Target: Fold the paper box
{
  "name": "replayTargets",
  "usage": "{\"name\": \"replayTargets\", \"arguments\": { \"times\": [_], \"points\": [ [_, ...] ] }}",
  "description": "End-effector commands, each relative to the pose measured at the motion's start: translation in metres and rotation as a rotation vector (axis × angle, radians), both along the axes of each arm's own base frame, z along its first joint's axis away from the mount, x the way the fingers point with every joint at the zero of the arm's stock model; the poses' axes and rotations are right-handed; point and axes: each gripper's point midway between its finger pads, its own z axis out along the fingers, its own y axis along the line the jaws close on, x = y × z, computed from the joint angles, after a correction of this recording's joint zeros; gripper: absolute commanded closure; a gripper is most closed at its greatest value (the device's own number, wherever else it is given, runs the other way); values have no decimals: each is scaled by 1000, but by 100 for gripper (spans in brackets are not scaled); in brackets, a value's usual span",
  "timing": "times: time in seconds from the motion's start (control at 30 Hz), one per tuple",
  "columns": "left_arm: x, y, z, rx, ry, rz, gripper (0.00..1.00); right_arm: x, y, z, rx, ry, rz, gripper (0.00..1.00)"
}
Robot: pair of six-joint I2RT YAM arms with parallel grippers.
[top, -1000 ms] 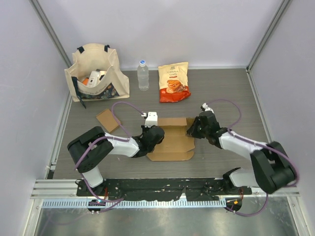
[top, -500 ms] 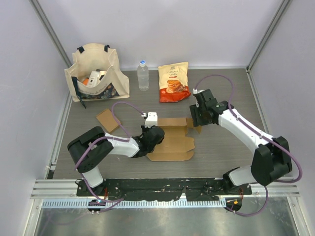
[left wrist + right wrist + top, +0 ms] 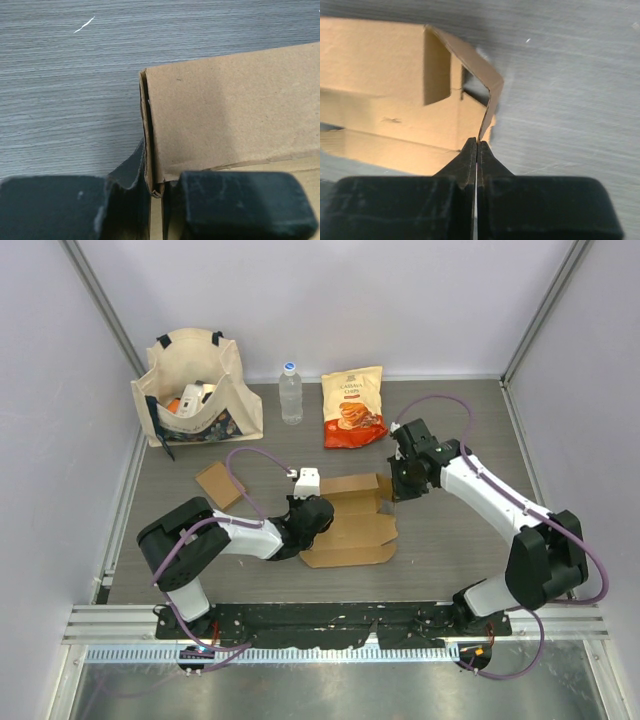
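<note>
The brown paper box (image 3: 350,522) lies partly folded in the middle of the table. My left gripper (image 3: 313,517) is shut on the box's left wall, which stands upright between the fingers (image 3: 155,192). My right gripper (image 3: 397,490) is shut on the box's right side flap (image 3: 487,97), pinching its thin edge and holding it raised off the table. In the right wrist view the box (image 3: 395,115) shows its inner panels and a cut-out slot.
A small loose cardboard piece (image 3: 219,484) lies left of the box. At the back stand a canvas tote bag (image 3: 195,385), a water bottle (image 3: 290,392) and an orange snack bag (image 3: 353,407). Walls close in both sides.
My right arm has lifted and swung toward the back, pulling the right flap up with it. The box has shifted slightly. The left gripper has stayed in place on the left wall.
</note>
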Motion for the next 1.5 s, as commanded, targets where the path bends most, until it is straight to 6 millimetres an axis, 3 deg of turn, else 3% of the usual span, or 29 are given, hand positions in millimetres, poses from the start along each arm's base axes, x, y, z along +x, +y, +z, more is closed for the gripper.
{"name": "replayTargets", "arguments": {
  "times": [0.0, 0.2, 0.33, 0.37, 0.4, 0.43, 0.47, 0.5, 0.57, 0.6, 0.63, 0.77, 0.87, 0.93, 1.0, 1.03, 1.07, 1.1, 1.17, 1.2, 1.33, 1.4, 1.43, 1.47],
  "points": [
    [6, -7, 8, -25, -30, 3, 100, -8, 36, 32, 257, 22, -149, 99],
    [6, -7, 3, -21, -21, 4, 100, -12, 49, 27, 383, 76, -321, 99],
    [5, -8, 2, -25, -20, 6, 100, -9, 49, 20, 424, 78, -434, 99],
    [6, -8, 3, -28, -22, 6, 100, -1, 56, 27, 490, 40, -447, 99],
    [5, -8, 3, -29, -22, 7, 100, -8, 56, 11, 512, 63, -489, 99],
    [6, -8, 3, -31, -22, 9, 100, 8, 66, 23, 632, 5, -539, 99],
    [5, -9, 3, -33, -22, 8, 100, 11, 68, 30, 694, -30, -575, 99],
    [5, -8, 2, -32, -20, 9, 100, 9, 63, 14, 702, -43, -617, 99],
    [5, -8, 2, -32, -19, 11, 100, 25, 69, 24, 786, -148, -620, 99],
    [5, -8, 2, -32, -18, 8, 100, 24, 64, 12, 757, -164, -643, 99],
    [5, -8, 2, -33, -20, 10, 100, 33, 69, 24, 797, -233, -601, 99],
    [4, -6, 1, -26, -20, 13, 100, 35, 69, 16, 763, -346, -538, 98],
    [4, -3, 1, -20, -21, 19, 100, 29, 75, 17, 722, -342, -421, 82],
    [3, -2, 1, -21, -21, 19, 100, 19, 79, 32, 683, -350, -293, 61],
    [3, -3, 1, -21, -22, 19, 100, 1, 88, 48, 648, -386, -45, 53],
    [3, -2, 0, -19, -20, 19, 100, -10, 83, 43, 599, -365, 13, 53],
    [3, -2, -1, -18, -18, 18, 100, -20, 80, 65, 611, -434, 82, 52],
    [3, -4, -1, -21, -19, 15, 100, -22, 69, 66, 542, -495, 136, 49],
    [3, -4, -4, -17, -15, 14, 100, -27, 46, 84, 490, -598, 102, 45],
    [3, -4, -5, -15, -12, 11, 100, -11, 16, 86, 383, -669, -38, 42],
    [3, -2, -4, -9, -15, 16, 100, 1, -83, 65, 72, -648, -506, 34],
    [2, -1, -3, -6, -17, 18, 100, 8, -98, 44, -7, -575, -545, 31],
    [3, 0, -3, -5, -18, 18, 100, 9, -121, 30, -59, -512, -622, 31],
    [3, -1, -3, -4, -18, 14, 100, 15, -127, 27, -72, -474, -638, 31]
  ]
}}
